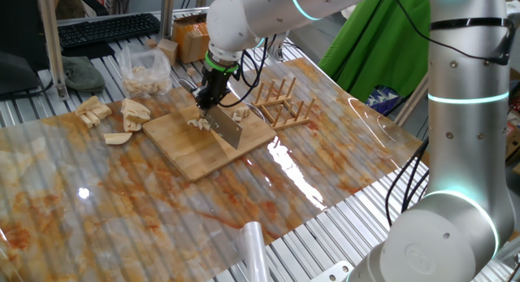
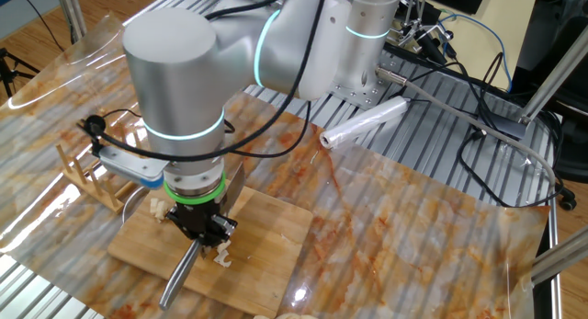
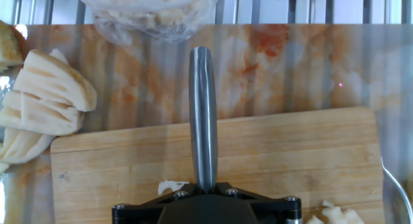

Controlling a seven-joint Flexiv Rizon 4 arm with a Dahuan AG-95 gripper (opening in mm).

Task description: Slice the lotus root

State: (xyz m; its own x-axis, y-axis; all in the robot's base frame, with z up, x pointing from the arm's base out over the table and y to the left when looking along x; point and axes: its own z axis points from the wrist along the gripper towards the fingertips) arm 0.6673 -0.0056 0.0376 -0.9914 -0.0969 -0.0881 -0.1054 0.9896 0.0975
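**Cleaver meets lotus root on the board**

Seen from one fixed camera, cut lotus root chunks (image 1: 122, 115) lay left of the wooden cutting board (image 1: 195, 152), with a clear bag of pieces (image 1: 145, 69) behind them. Over the board, the gripper (image 1: 210, 93) pointed straight down, its jaws clamped shut on the handle of a cleaver (image 1: 227, 127), whose blade stood edge-down on the board. Small lotus root slices (image 1: 197, 122) lay on the board just beside the blade, more (image 1: 239, 113) on its far side. Right of the board stood a wooden rack (image 1: 280, 103).
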